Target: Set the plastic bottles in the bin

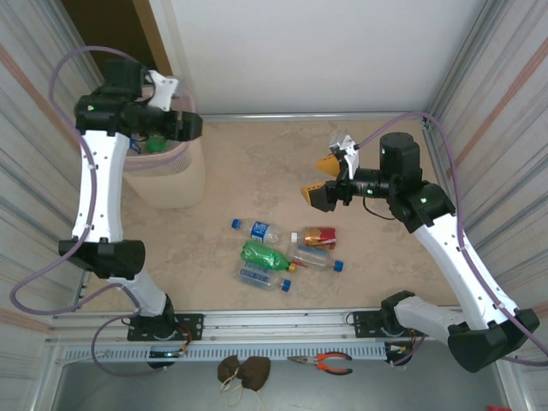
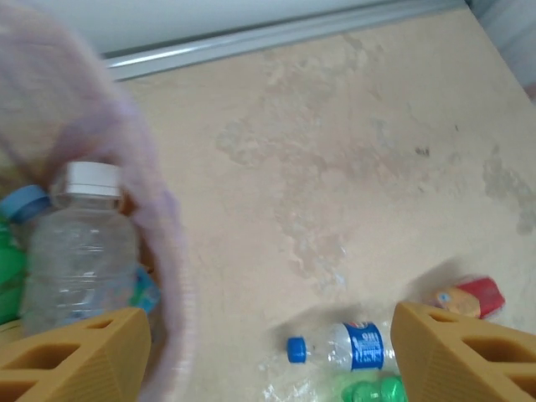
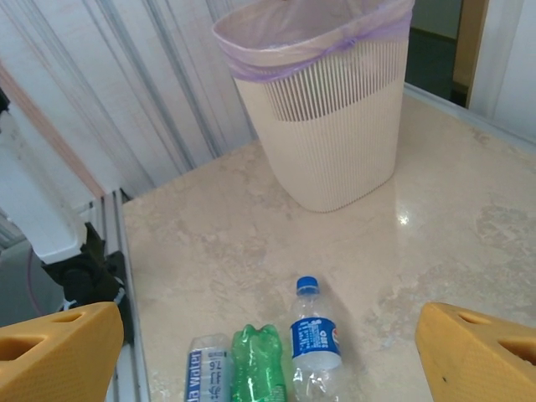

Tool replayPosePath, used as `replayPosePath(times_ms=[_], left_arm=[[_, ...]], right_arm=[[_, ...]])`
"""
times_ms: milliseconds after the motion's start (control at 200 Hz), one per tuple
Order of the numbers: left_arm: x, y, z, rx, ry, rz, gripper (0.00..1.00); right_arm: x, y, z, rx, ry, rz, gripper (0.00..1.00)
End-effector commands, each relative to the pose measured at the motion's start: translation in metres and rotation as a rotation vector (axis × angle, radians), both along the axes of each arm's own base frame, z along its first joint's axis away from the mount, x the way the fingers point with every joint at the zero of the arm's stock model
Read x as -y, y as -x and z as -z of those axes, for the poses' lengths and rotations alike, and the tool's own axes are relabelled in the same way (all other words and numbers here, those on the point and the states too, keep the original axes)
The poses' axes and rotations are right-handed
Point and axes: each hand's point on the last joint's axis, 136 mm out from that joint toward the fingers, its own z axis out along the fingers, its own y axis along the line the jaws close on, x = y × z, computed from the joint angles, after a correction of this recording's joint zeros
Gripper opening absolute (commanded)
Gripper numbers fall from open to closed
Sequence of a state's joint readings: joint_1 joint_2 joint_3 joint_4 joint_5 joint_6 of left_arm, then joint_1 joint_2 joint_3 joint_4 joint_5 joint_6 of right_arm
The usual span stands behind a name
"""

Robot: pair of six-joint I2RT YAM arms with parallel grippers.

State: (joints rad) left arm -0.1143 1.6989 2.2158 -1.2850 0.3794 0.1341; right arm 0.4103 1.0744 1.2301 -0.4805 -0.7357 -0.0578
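The pale pink bin (image 1: 175, 184) stands at the back left. My left gripper (image 1: 163, 128) hangs open over its rim (image 2: 159, 234) with nothing between the orange fingers (image 2: 75, 352). Inside the bin lie a clear white-capped bottle (image 2: 79, 260), a green one (image 1: 156, 144) and a blue cap (image 2: 23, 201). Several bottles lie mid-table: a clear blue-capped one (image 1: 257, 229), a green one (image 1: 265, 255), a red-labelled one (image 1: 317, 237), a blue-labelled one (image 1: 264, 276) and another clear one (image 1: 315, 259). My right gripper (image 1: 321, 180) is open above the table, just beyond the bottles, facing the bin (image 3: 327, 134).
Corrugated walls (image 1: 26, 111) close in both sides, and a metal rail (image 1: 282, 321) runs along the near edge. Red-handled pliers (image 1: 321, 364) and a brown lump (image 1: 244, 370) lie on the shelf below the rail. Bare table (image 1: 274, 163) lies between the bin and the right gripper.
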Motion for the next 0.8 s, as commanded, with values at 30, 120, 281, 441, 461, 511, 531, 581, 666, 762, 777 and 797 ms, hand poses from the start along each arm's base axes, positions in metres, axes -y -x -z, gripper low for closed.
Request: replayPosePath(times_ms=[30, 120, 281, 441, 461, 511, 531, 581, 666, 762, 777, 797], left_arm=[[0.020, 0.027, 0.013, -0.044, -0.082, 0.053, 0.75], [0.039, 0.034, 0.025, -0.076, -0.055, 0.032, 0.74], [0.076, 0.040, 0.040, -0.097, 0.116, -0.072, 0.75], [0.096, 0.040, 0.050, -0.072, 0.308, -0.234, 0.75], [0.097, 0.040, 0.053, -0.079, 0.327, -0.258, 0.75], [0.096, 0.040, 0.060, -0.105, 0.374, -0.324, 0.75], [0.094, 0.040, 0.063, -0.119, 0.393, -0.357, 0.76], [0.086, 0.040, 0.074, -0.153, 0.430, -0.455, 0.75], [0.073, 0.044, 0.095, -0.202, 0.476, -0.598, 0.73], [0.057, 0.052, 0.122, -0.274, 0.499, -0.759, 0.73], [0.055, 0.052, 0.125, -0.281, 0.503, -0.780, 0.73], [0.052, 0.054, 0.132, -0.296, 0.501, -0.810, 0.73]], right_arm=[[0.007, -0.003, 0.012, 0.004, 0.055, 0.030, 0.89], [0.008, -0.005, 0.018, -0.004, 0.078, 0.040, 0.88], [0.008, -0.008, 0.026, -0.017, 0.092, 0.047, 0.88], [0.007, -0.009, 0.027, -0.023, 0.095, 0.042, 0.88], [0.007, -0.009, 0.027, -0.023, 0.095, 0.041, 0.87], [0.007, -0.009, 0.027, -0.020, 0.096, 0.040, 0.87], [0.008, -0.009, 0.027, -0.021, 0.098, 0.039, 0.87], [0.008, -0.008, 0.026, -0.018, 0.097, 0.036, 0.87], [0.008, -0.007, 0.026, -0.019, 0.098, 0.035, 0.87], [0.008, -0.006, 0.027, -0.020, 0.098, 0.034, 0.87], [0.008, -0.006, 0.027, -0.021, 0.098, 0.034, 0.87], [0.008, -0.006, 0.027, -0.021, 0.098, 0.034, 0.87]])
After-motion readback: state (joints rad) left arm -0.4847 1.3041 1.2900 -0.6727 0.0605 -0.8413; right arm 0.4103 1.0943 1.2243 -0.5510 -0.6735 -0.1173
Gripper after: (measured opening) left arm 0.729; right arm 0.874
